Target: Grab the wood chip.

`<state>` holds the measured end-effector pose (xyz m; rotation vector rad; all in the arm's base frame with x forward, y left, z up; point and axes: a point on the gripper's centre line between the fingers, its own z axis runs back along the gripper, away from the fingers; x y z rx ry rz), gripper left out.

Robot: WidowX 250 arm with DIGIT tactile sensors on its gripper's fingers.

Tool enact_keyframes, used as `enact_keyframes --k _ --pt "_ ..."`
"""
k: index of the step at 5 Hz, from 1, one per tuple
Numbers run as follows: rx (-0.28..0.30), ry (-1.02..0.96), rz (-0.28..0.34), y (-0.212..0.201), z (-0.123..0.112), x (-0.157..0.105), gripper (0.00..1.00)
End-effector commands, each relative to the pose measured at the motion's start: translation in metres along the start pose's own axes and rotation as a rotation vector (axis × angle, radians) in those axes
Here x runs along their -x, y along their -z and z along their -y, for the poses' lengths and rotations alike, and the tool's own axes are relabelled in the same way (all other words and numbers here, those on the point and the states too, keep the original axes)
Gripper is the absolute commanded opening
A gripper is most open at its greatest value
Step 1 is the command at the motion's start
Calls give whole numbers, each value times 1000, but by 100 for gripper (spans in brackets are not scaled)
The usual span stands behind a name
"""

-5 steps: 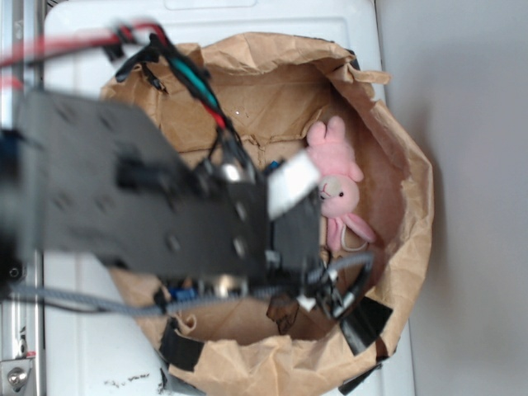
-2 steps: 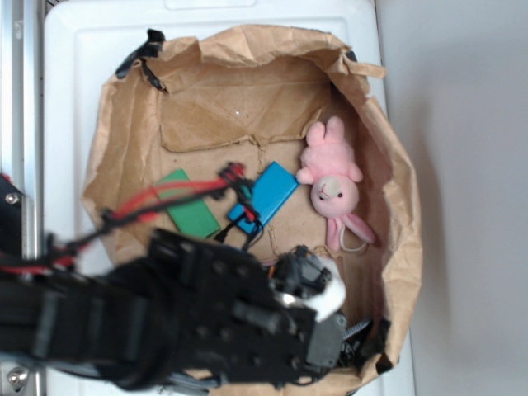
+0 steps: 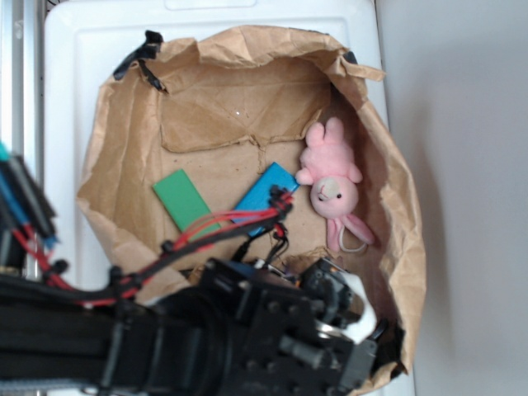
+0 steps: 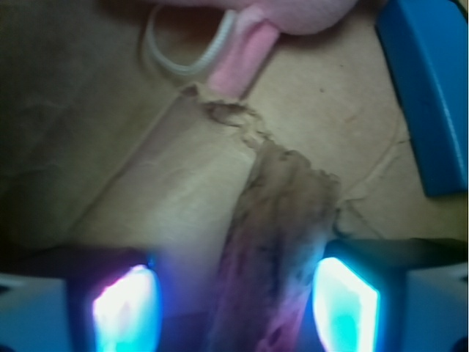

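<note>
Item: wood chip point(image 4: 282, 242), lying on the paper bag point(image 3: 247, 107) floor between the spread, unclenched fingers of the gripper point(image 4: 234, 301), nearer one pad point(image 4: 344, 301); advice: centre first, descend squarely, close across its narrow width.

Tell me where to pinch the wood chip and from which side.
Pinch the wood chip across its narrow width, on its near half, coming straight down from above. It lies flat on the paper bag, lengthwise between the open gripper fingers, closer to the right finger.
</note>
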<state>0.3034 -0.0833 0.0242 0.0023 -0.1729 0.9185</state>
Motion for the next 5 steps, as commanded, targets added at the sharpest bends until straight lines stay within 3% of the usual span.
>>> enact_keyframes --k 1,2,3,4,5 --pt "83 24 -53 -52 -14 -42 0" --pt "140 61 -98 -92 -44 -62 0" --pt "160 82 -136 -130 -62 -75 0" --pt "131 168 -150 -159 -71 -71 0" --pt "126 190 -49 -165 -72 -61 0"
